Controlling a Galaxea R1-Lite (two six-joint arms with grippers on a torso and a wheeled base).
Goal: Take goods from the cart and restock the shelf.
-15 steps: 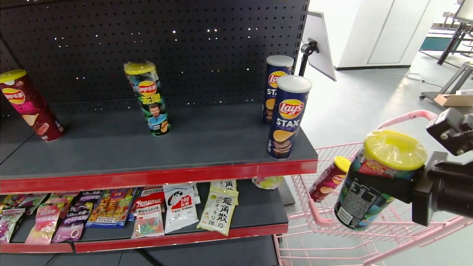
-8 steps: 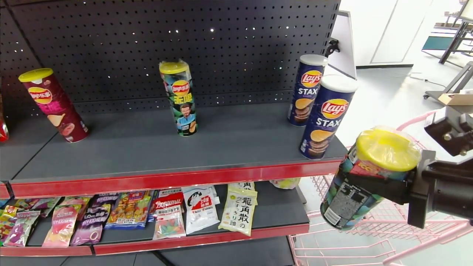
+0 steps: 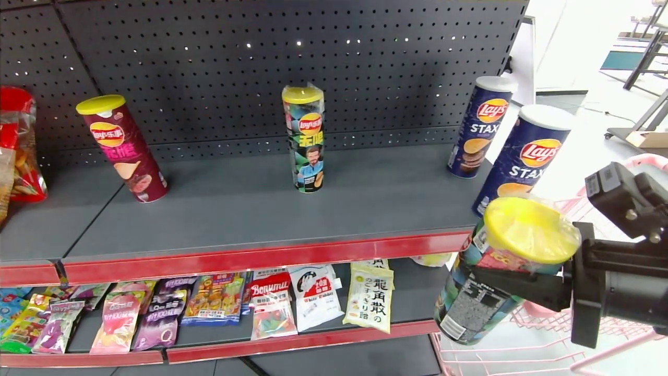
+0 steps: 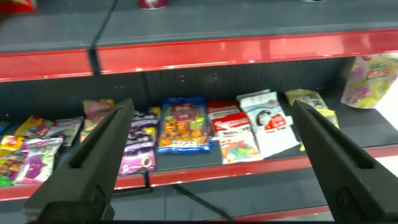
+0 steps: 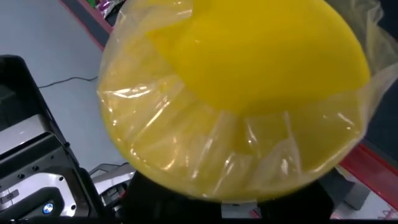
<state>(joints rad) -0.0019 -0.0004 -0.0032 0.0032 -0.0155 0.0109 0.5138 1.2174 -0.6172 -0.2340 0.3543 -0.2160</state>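
Observation:
My right gripper (image 3: 496, 263) is shut on a chip can (image 3: 464, 310) with a yellow lid (image 3: 527, 230), held tilted just in front of the shelf's right front corner. In the right wrist view the film-wrapped yellow lid (image 5: 249, 93) is close up. The grey upper shelf (image 3: 261, 219) with its red edge carries a can of the same design (image 3: 309, 138), a maroon can (image 3: 122, 149) and two blue cans (image 3: 480, 133) (image 3: 529, 156). My left gripper (image 4: 211, 162) is open and holds nothing, facing the lower shelf's snack bags (image 4: 186, 124).
The pink wire cart (image 3: 616, 326) is at the lower right, under my right arm. Snack bags (image 3: 219, 300) line the lower shelf. A red bag (image 3: 18, 146) sits at the upper shelf's far left. Wide bare gaps lie between the standing cans.
The head camera has swung left, so the whole shelf has shifted right in the picture. The held can has come from over the cart to the shelf's right front corner.

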